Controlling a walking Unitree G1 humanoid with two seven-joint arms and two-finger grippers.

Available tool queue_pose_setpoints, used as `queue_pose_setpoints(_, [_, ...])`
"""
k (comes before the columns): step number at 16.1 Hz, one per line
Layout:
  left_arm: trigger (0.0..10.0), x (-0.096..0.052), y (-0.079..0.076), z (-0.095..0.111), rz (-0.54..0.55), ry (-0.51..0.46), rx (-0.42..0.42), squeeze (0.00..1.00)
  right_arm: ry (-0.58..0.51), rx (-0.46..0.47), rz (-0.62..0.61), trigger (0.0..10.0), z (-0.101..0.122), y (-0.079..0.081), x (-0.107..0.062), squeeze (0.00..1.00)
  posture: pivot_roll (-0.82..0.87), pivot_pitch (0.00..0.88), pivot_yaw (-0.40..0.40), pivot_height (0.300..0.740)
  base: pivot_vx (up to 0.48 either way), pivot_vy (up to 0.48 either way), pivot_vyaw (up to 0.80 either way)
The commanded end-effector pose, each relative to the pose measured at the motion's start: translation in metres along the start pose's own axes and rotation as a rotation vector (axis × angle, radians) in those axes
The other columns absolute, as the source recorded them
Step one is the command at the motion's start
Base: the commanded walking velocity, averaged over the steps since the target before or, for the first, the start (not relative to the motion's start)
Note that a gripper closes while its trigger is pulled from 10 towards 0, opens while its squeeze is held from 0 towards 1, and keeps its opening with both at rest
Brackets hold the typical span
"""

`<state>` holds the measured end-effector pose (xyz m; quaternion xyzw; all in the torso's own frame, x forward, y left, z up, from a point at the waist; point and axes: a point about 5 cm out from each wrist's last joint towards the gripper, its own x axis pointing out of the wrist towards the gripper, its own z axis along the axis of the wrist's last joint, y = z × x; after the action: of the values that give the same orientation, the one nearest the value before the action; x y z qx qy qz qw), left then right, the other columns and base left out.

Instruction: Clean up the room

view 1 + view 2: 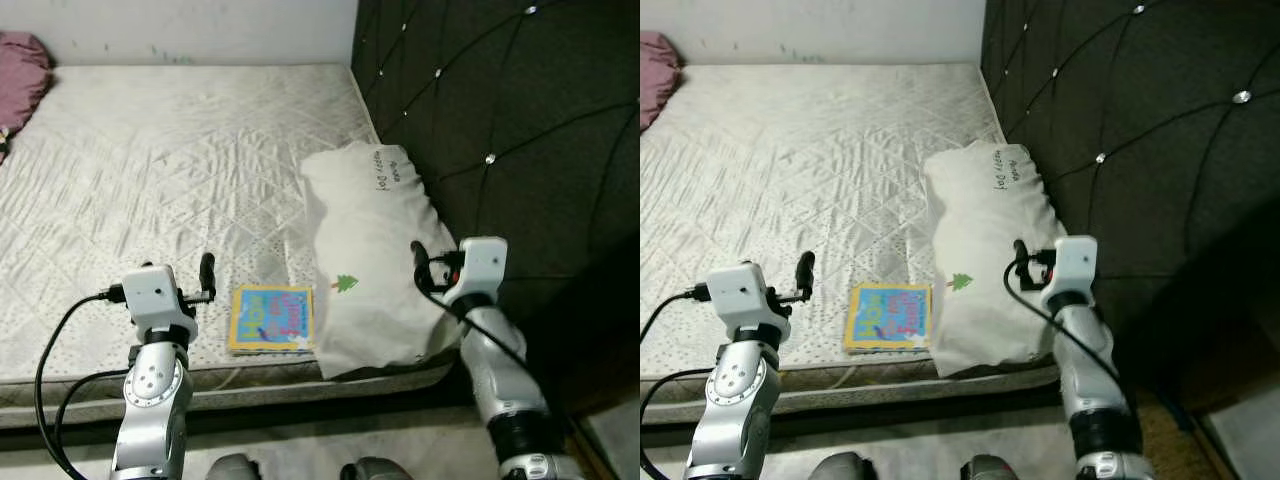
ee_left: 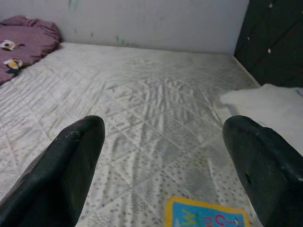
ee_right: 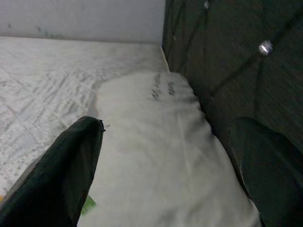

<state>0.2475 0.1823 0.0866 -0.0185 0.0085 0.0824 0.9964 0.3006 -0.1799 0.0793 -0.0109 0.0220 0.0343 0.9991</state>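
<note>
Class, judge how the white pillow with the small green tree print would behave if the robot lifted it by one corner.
The white fabric pillow looks soft and creased, so it would probably sag and fold. It seems light for its bulk. Lying flat on the quilted mattress, it is unlikely to roll.

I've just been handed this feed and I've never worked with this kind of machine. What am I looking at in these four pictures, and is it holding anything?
It is a walking robot with two silver arms, standing at the edge of a bed. The two wide pictures come from its head, looking down at the bare mattress. On it lie a white pillow against the dark padded headboard, a small colourful book near the front edge, and a purple cloth in the far corner. The other two pictures come from cameras on the wrists, each looking out between that gripper's two black fingers. The left gripper hangs open over the mattress just left of the book; the right gripper hangs open over the pillow. Neither holds anything.
</note>
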Motion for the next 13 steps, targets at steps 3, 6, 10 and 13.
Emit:
queue_pose_setpoints(3, [10.0,-0.0011,0.0007,0.0027,0.008,0.012,0.003,0.0,0.005,0.017,0.018,10.0,-0.0001,0.0103,0.0036,0.0,-0.01,0.072,-0.009,0.74,0.0,0.48,0.0])
queue_pose_setpoints(6, [10.0,-0.0012,-0.001,0.0049,0.003,0.014,-0.001,0.0,0.022,0.036,-0.009,10.0,-0.004,0.0047,0.0037,0.0,0.0,0.082,-0.011,0.74,0.0,0.48,0.0])
queue_pose_setpoints(10, [10.0,-0.0053,0.0028,0.0021,0.005,0.024,0.001,0.0,0.027,0.031,0.006,10.0,-0.0038,0.0053,0.0046,0.0,0.0,0.083,-0.019,0.74,0.0,0.48,0.0])
queue_pose_setpoints(13, [10.0,-0.0047,0.0034,0.0034,0.015,0.023,-0.008,0.0,0.032,0.022,0.027,10.0,-0.0042,0.0066,0.0065,0.0,0.0,0.081,-0.029,0.74,0.0,0.48,0.0])
